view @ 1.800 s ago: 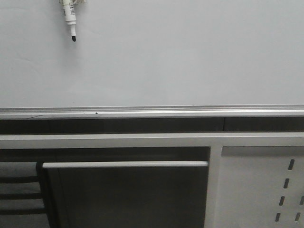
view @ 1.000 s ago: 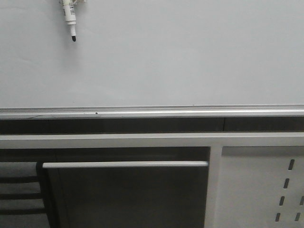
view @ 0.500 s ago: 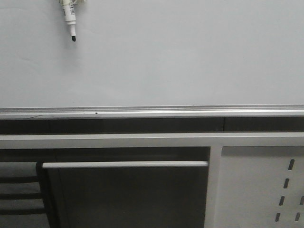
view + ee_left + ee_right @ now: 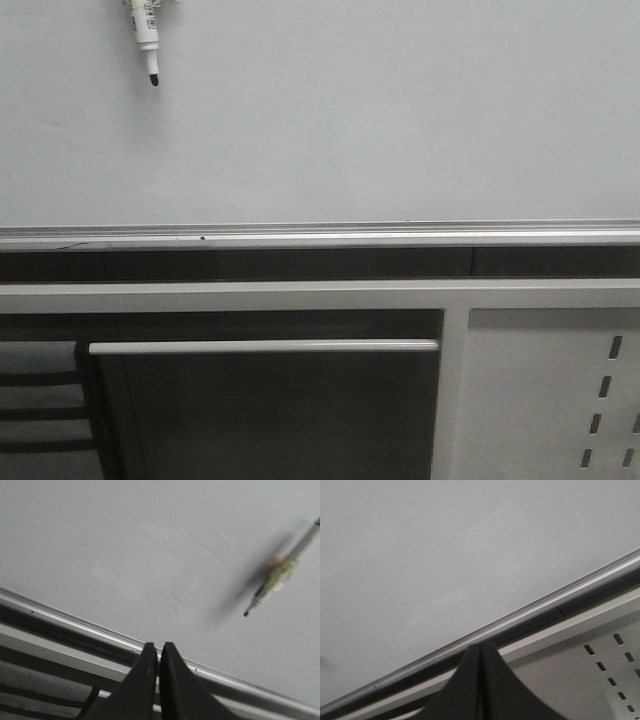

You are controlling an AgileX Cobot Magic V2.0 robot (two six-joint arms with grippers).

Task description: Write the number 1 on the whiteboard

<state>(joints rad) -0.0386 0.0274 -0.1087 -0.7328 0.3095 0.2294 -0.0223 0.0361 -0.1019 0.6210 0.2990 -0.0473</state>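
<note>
The whiteboard point(image 4: 380, 120) fills the upper front view, with its silver rail point(image 4: 320, 236) along the lower edge. A white marker with a black tip point(image 4: 147, 40) hangs tip-down on the board at the top left; it shows blurred in the left wrist view point(image 4: 277, 575). No pen stroke of the number 1 shows on the board. My left gripper point(image 4: 158, 647) is shut and empty, in front of the rail point(image 4: 65, 620). My right gripper point(image 4: 481, 646) is shut and empty, in front of the rail point(image 4: 555, 600). Neither gripper shows in the front view.
Below the board runs a white metal frame bar point(image 4: 300, 295). A white panel with slots point(image 4: 560, 400) stands at the lower right. A horizontal white handle bar point(image 4: 260, 346) crosses a dark opening at the lower left.
The marker sits a few pixels higher in the front view than in the earlier frames. Nothing else has visibly changed.
</note>
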